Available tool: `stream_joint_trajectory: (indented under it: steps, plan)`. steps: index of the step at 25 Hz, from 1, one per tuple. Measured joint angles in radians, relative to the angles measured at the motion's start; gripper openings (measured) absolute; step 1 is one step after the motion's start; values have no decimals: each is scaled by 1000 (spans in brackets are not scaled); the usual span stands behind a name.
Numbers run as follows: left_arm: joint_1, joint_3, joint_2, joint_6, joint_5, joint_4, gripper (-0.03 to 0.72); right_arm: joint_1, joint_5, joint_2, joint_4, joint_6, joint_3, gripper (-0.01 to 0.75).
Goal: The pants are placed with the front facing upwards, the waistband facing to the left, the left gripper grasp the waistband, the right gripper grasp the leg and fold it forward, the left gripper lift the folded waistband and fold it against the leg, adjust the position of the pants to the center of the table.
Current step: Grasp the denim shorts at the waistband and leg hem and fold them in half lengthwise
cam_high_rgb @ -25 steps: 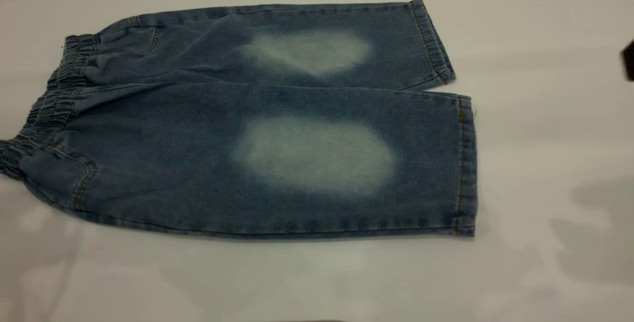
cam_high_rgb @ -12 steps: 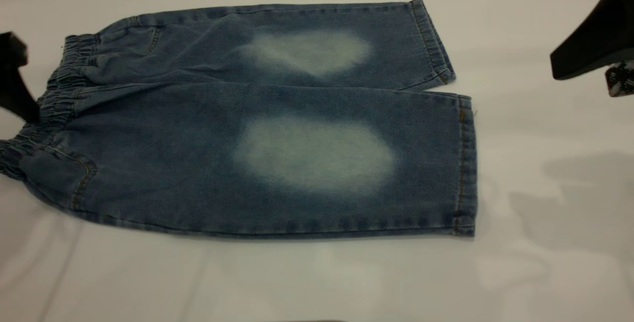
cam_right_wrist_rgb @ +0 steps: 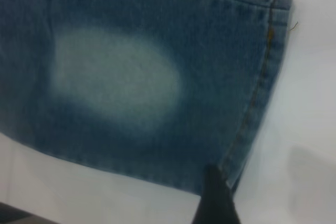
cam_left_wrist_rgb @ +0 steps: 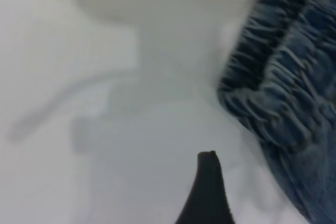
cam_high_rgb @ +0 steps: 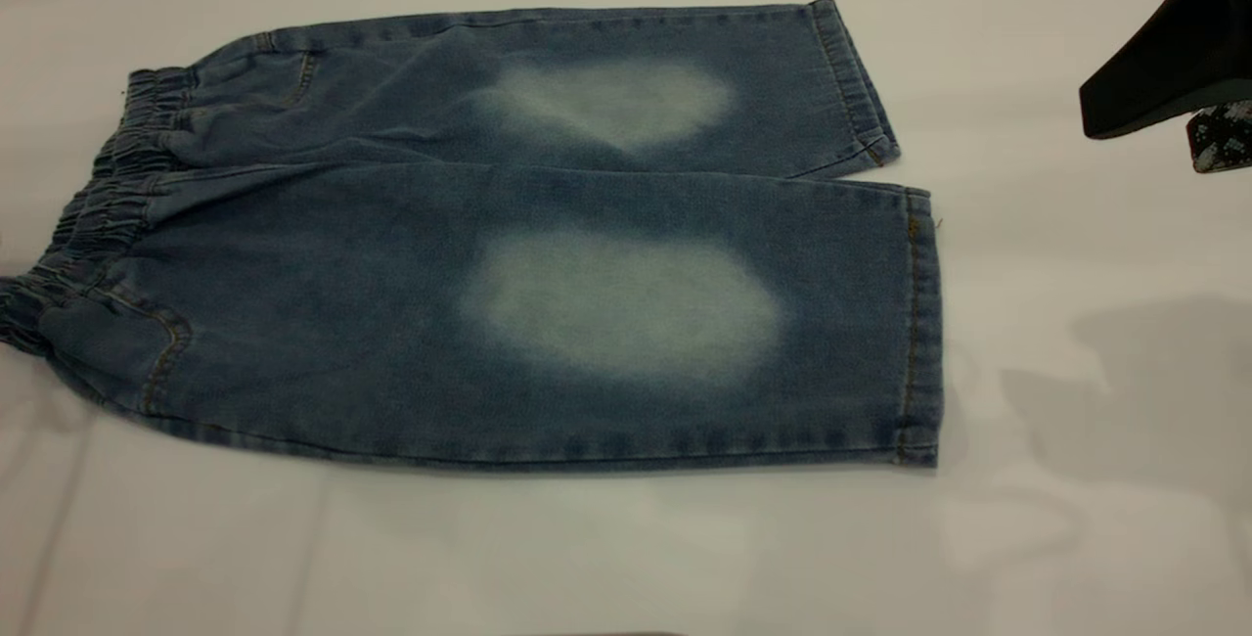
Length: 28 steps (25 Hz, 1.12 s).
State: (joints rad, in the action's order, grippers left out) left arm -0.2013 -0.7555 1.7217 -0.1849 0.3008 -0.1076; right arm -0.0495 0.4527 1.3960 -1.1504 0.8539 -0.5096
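The pants [cam_high_rgb: 509, 235] lay flat, front up, on the table [cam_high_rgb: 626, 558], waistband [cam_high_rgb: 108, 196] at left. Right gripper [cam_high_rgb: 1188, 122] hovered open, well right of the leg [cam_high_rgb: 626, 313]. Left gripper [cam_left_wrist_rgb: 209, 192] beside waistband; fingers open.

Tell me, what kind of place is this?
Probably a robot test bench, not a home: small pants lie flat on a plain white table, and a black robot gripper hangs at the right edge.
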Motion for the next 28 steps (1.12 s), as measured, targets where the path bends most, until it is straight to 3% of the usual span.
stream_joint_trajectory:
  steps: [18, 28]
  plan:
    - [-1, -2, 215, -1, -157, -49, 534, 0, -8, 0, -13, 2, 0, 435]
    - [14, -7, 179, 0, -73, -51, 534, 0, -8, 0, -29, 2, 0, 435]
